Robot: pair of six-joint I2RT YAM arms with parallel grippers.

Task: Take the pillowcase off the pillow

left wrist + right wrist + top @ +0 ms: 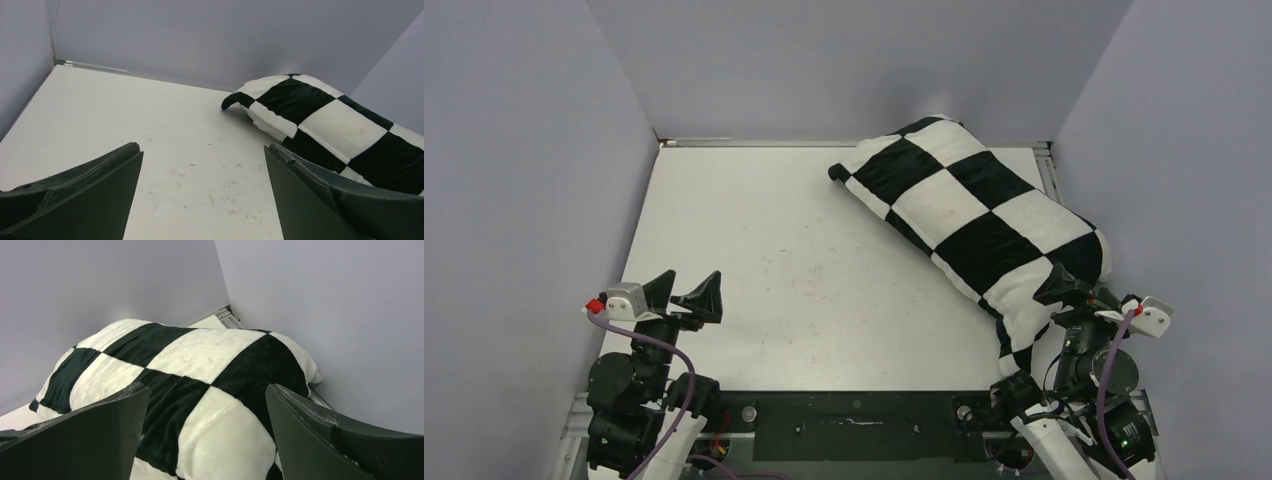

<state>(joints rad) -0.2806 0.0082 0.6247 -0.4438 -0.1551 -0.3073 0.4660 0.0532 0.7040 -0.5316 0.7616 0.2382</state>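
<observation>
The black-and-white checkered pillowcase (969, 205) lies stuffed and plump, diagonally from the back wall toward the near right corner. It still covers the pillow, so the plain white pillow is hidden inside it. My right gripper (1086, 293) is open and empty, well above the near end of the pillowcase (200, 360), with that end below its spread fingers (207, 387). My left gripper (686, 288) is open and empty at the near left, well apart from the pillowcase, which shows to its right in the left wrist view (325, 120). Bare table lies between its fingers (202, 147).
The white table (804, 260) is boxed in by grey walls on the left, back and right. The pillowcase's far end touches the back wall and its right side sits close to the right wall (350, 315). A metal rail (724, 142) runs along the back edge.
</observation>
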